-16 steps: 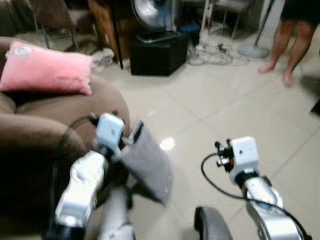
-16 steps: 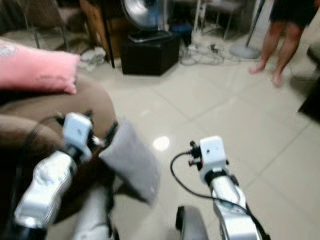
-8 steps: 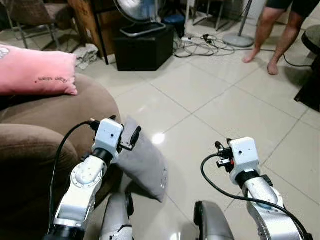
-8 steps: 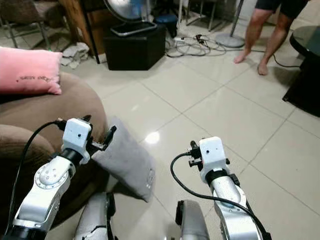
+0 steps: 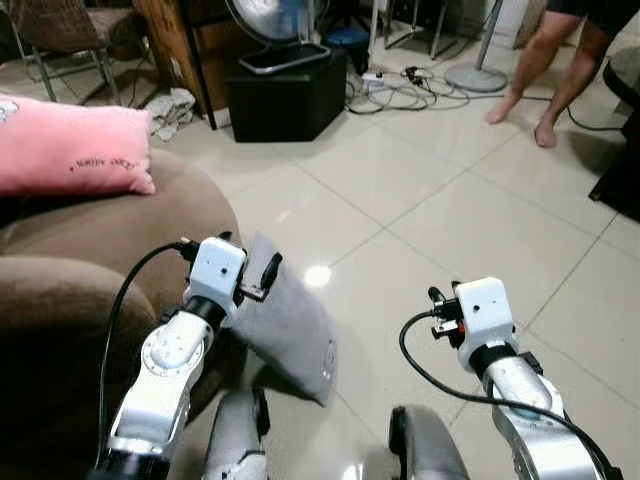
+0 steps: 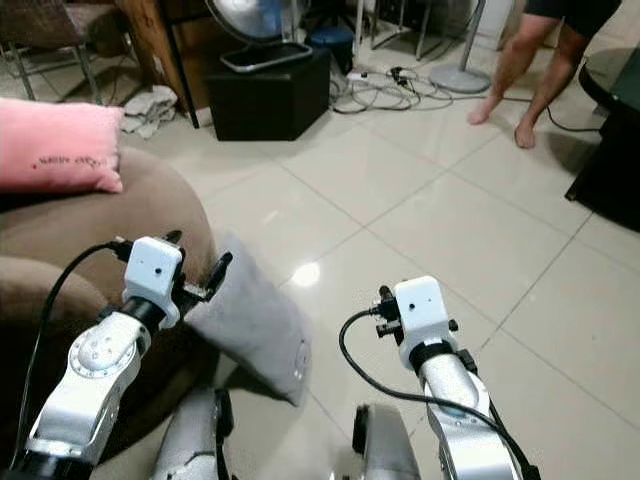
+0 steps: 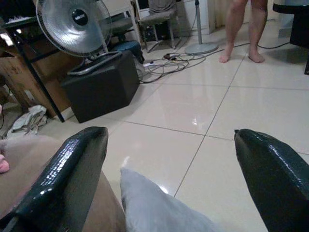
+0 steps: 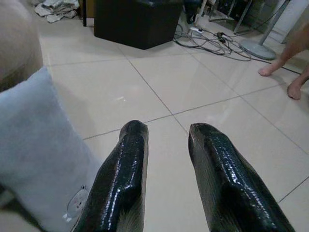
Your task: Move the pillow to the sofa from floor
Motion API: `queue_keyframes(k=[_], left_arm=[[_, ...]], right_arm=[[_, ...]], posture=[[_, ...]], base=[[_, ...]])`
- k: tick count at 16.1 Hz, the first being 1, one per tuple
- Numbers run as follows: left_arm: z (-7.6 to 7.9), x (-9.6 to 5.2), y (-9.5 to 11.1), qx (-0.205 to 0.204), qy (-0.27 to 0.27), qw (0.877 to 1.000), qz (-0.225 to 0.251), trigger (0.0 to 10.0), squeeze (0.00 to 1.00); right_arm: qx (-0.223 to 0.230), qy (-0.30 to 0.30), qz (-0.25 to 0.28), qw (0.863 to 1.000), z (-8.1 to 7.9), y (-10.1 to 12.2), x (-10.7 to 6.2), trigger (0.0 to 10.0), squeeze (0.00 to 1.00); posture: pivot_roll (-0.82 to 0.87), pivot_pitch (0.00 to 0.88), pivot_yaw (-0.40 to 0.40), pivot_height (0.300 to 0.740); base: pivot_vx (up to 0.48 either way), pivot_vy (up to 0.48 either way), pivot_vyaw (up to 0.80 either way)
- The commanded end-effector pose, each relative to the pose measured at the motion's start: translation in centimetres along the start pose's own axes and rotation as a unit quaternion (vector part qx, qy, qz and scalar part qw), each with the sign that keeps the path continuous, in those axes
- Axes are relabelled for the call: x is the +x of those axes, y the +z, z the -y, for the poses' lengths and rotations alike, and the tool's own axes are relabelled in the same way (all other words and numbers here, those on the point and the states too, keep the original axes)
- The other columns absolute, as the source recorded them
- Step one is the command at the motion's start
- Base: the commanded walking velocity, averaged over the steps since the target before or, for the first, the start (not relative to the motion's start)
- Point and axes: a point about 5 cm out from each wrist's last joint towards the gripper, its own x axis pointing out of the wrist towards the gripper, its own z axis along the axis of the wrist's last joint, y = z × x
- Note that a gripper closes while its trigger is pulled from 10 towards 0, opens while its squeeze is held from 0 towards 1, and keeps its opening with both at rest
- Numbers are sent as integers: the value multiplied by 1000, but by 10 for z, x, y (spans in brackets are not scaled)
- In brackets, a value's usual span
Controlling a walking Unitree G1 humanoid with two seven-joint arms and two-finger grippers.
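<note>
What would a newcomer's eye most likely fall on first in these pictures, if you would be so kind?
Probably the grey pillow, standing on the tiled floor and leaning against the brown sofa, with the left claw spread wide open just above it. Next comes the pink pillow lying on top of the sofa. Farther back, a person's bare legs stand near a tangle of cables and a fan on a black box.
</note>
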Motion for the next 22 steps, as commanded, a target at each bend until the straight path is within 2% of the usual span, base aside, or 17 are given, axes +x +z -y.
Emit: queue_keyframes(k=[1, 6, 11, 17, 18, 20, 22], left_arm=[[-3, 2, 4, 4, 3, 1000, 6, 10000, 0], [-4, 3, 4, 5, 5, 1000, 7, 10000, 0], [-5, 4, 5, 6, 4, 1000, 7, 10000, 0], [-6, 5, 5, 7, 6, 1000, 6, 10000, 0], [-6, 5, 5, 8, 7, 1000, 5, 10000, 0], [-6, 4, 4, 1, 6, 1000, 5, 10000, 0], [-4, 4, -7, 21, -13, 999, -25, 10000, 0]], right_arm=[[3, -2, 9, 1000, 2, 3, 1, 10000, 0], [4, -3, 9, 1000, 2, 4, 3, 10000, 0], [-20, 10, 8, 1000, 0, 4, 3, 10000, 0], [-31, 23, 3, 999, -3, 2, 3, 10000, 0], [-6, 15, 0, 1000, 0, 0, 2, 10000, 0], [-4, 16, -3, 1000, 0, -1, 2, 10000, 0], [5, 25, -17, 1000, -4, -7, 0, 10000, 0]], posture=[[-85, 0, 24, 585], [-84, 0, 24, 585], [-88, 0, 31, 585], [-86, 0, 29, 585], [-85, 0, 29, 585], [-85, 0, 30, 585], [-87, 0, 36, 580]], base=[[315, 0, 0], [316, 0, 0], [314, 0, 0], [309, 0, 764], [281, 0, 0], [0, 0, 0], [0, 0, 0]])
